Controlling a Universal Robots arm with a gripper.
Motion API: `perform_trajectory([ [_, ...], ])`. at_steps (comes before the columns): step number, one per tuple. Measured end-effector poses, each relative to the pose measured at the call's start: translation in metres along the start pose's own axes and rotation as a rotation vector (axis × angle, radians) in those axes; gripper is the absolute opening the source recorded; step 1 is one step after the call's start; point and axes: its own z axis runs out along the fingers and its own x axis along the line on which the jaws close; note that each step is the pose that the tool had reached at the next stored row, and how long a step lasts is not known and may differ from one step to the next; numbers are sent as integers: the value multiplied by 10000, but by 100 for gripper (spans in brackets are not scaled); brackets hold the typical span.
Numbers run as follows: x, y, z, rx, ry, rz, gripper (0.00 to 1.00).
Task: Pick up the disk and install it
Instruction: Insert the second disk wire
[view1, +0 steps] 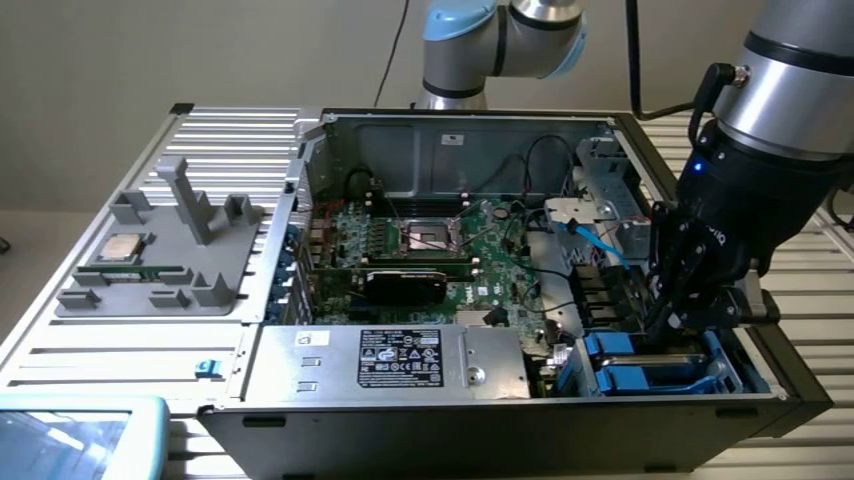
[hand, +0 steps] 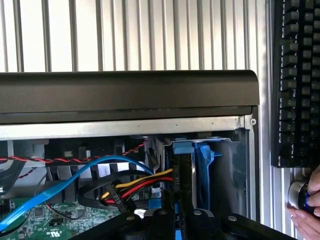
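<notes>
At four o'clock in the open case (view1: 400, 130), the gripper (view1: 678, 318) is seen nearly closed, apparently clamped on the disk (hand: 186, 172), held upright in the blue-railed bay (view1: 641, 365). The disk should be kept square to the rails while pressed down.

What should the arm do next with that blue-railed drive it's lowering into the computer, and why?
Probably ease the disk a little deeper, straight down into the blue drive bay. The tool is shut on the disk, which stands on edge in the bay's mouth with its blue rail top above the slot, so it does not look fully seated yet.
</notes>
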Motion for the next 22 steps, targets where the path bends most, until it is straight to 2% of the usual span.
perform_trajectory([
  [15,-2,1,9,1,4,1,18],
  [17,-2,1,15,1,11,0,30],
  [20,-3,2,8,0,1,0,36],
  [22,-5,1,-3,0,-1,0,48],
])
